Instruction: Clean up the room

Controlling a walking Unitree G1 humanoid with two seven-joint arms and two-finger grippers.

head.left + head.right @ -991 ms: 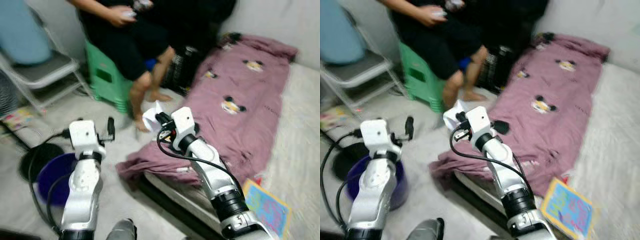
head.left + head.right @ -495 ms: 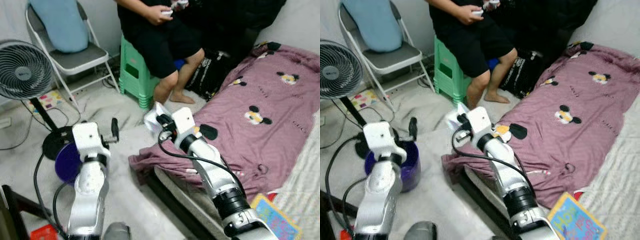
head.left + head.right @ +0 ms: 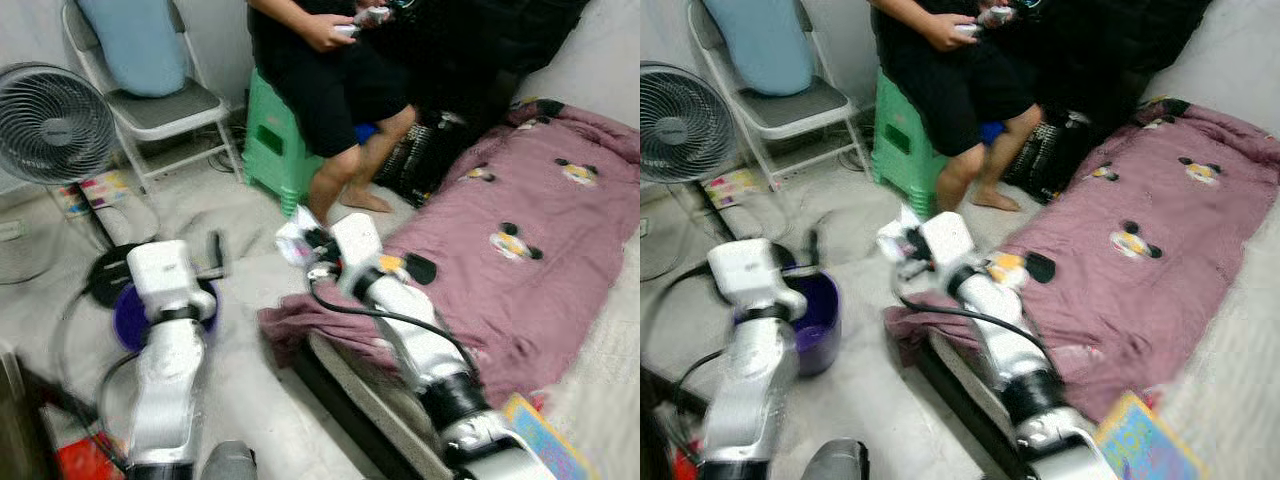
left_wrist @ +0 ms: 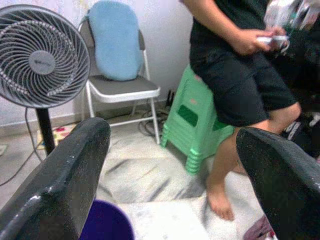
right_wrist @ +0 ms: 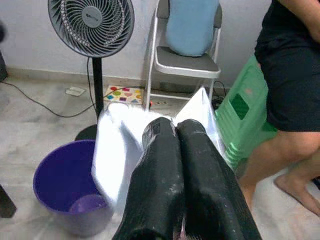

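I have the right gripper (image 5: 176, 131) pinched tight on a crumpled white sheet of paper (image 5: 117, 145), held in the air just beside the round purple plastic bin (image 3: 812, 310), on the side toward the mauve cartoon-print blanket (image 3: 520, 270). The left gripper (image 4: 170, 170) hangs above that bin with its fingers spread wide and nothing between them. Beyond the bin stand a grey pedestal fan (image 3: 50, 125), a grey folding chair (image 3: 790, 105), and a person seated on a green plastic stool (image 3: 275, 155).
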